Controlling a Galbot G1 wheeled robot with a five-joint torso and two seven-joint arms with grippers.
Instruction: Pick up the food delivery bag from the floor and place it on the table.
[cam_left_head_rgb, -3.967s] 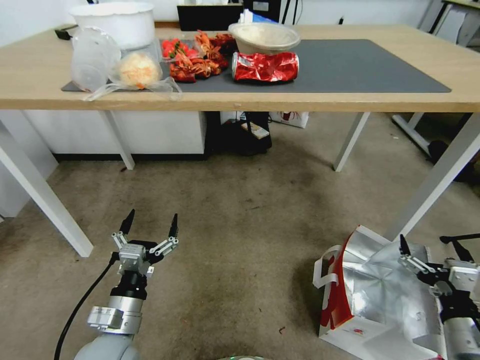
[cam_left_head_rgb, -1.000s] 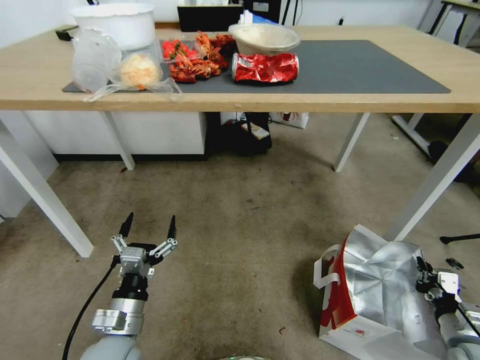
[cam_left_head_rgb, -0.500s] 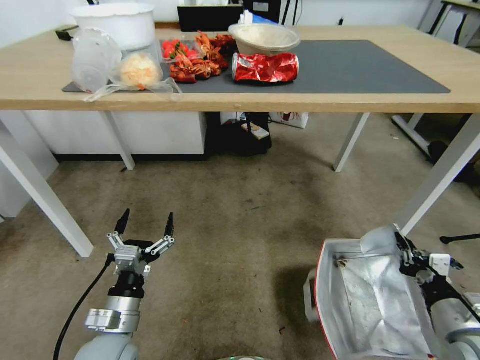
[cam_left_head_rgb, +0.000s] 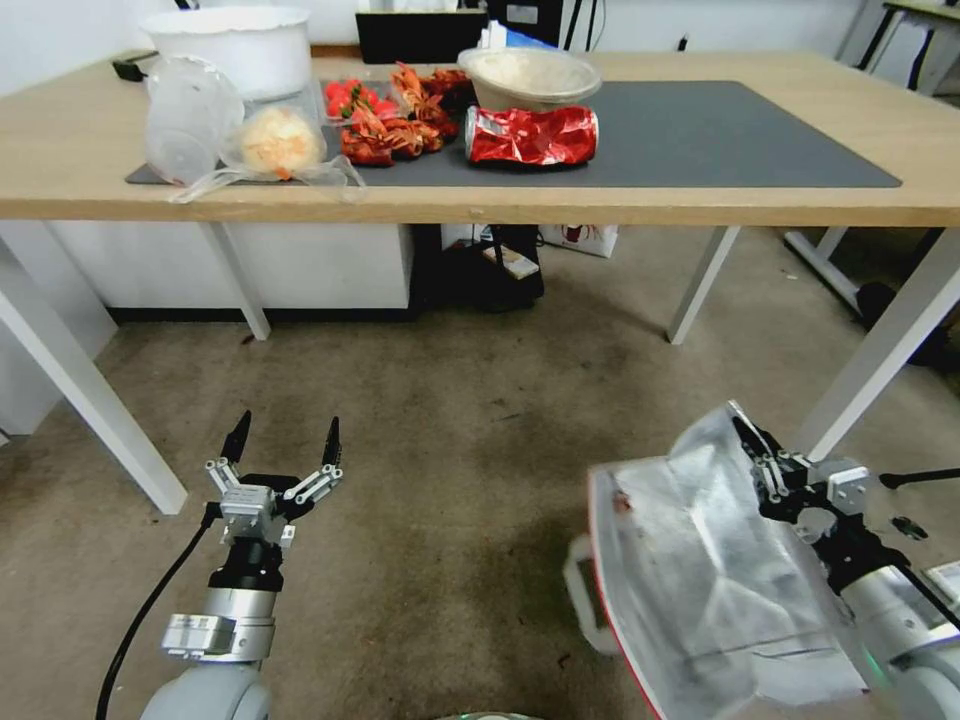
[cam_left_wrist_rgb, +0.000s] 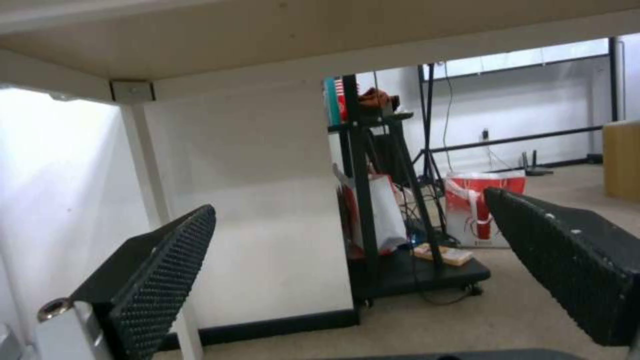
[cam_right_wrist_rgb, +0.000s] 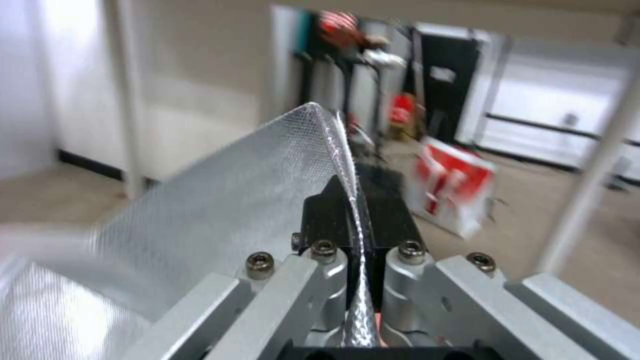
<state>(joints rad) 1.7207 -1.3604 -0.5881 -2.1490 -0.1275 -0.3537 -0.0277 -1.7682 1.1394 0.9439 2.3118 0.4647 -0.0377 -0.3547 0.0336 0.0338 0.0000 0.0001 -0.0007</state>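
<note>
1. My right pincer (cam_left_head_rgb: 752, 447) is clamped on the foil rim of the food delivery bag (cam_left_head_rgb: 700, 560). The right wrist view shows the foil sheet nipped between both fingers (cam_right_wrist_rgb: 373, 220).
2. The bag hangs from that one pinch, tilted, mouth facing up and toward me, above the floor (cam_left_head_rgb: 480, 400) beside the white leg (cam_left_head_rgb: 880, 350) of the tabletop (cam_left_head_rgb: 60, 140). Looks clear of the carpet, but I can't confirm the bottom edge.
3. My left pincer (cam_left_head_rgb: 283, 445) is spread wide and empty, parked low over the floor, well apart from the bag.
4. Doing the lift well, my call: the grip is on thin foil at a single edge, so tearing or slipping is the risk. Raise slow, no jerks. Get the whole bag above the tabletop edge before going forward, and stay off the leg.
5. Landing spot: the bare right part of the dark mat (cam_left_head_rgb: 740, 130) looks best, since the left end is cluttered.
6. Count: one delivery bag held, one crushed red can (cam_left_head_rgb: 530, 134), one beige bowl (cam_left_head_rgb: 528, 75), one white tub (cam_left_head_rgb: 235, 45), one clear lid (cam_left_head_rgb: 185, 115), one wrapped bun (cam_left_head_rgb: 275, 142), and one pile of red crayfish (cam_left_head_rgb: 395, 110), number not countable.
</note>
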